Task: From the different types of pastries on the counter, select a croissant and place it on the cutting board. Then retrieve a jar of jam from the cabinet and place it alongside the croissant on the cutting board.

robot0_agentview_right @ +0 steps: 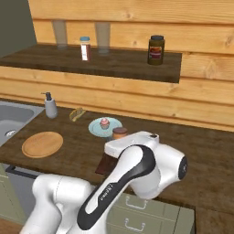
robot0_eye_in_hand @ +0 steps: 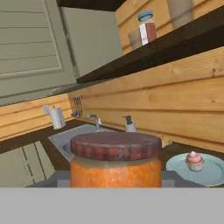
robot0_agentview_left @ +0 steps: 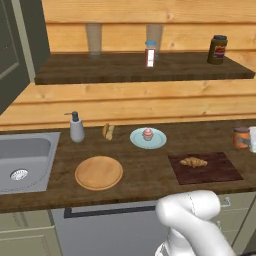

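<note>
Jam jar (robot0_eye_in_hand: 115,162), orange contents under a dark reddish lid, sits directly ahead of the hand camera and very close, its body between the gripper fingers; the tips themselves are hidden behind the glass, so contact is judged rather than seen, and the jar reads as clamped in the jaws. From the left base view the jar (robot0_agentview_left: 241,137) hangs at the right end of the counter (robot0_agentview_left: 145,175), just beyond the far right corner of the cutting board (robot0_agentview_left: 220,170). The croissant (robot0_agentview_left: 193,162) already lies on the board, left of centre, leaving the right half bare. The step in hand is therefore placement of the jar beside the croissant. Keep the jar upright during transfer. Bring it over the bare right half of the board and lower it vertically until the base seats flat. Hold clearance from the croissant so the pastry is not pushed. Release only once the jar rests fully inside the board edge. The plate (robot0_agentview_left: 136,141) with the cupcake (robot0_agentview_left: 147,133) stands well to the left and poses no obstruction.
</note>
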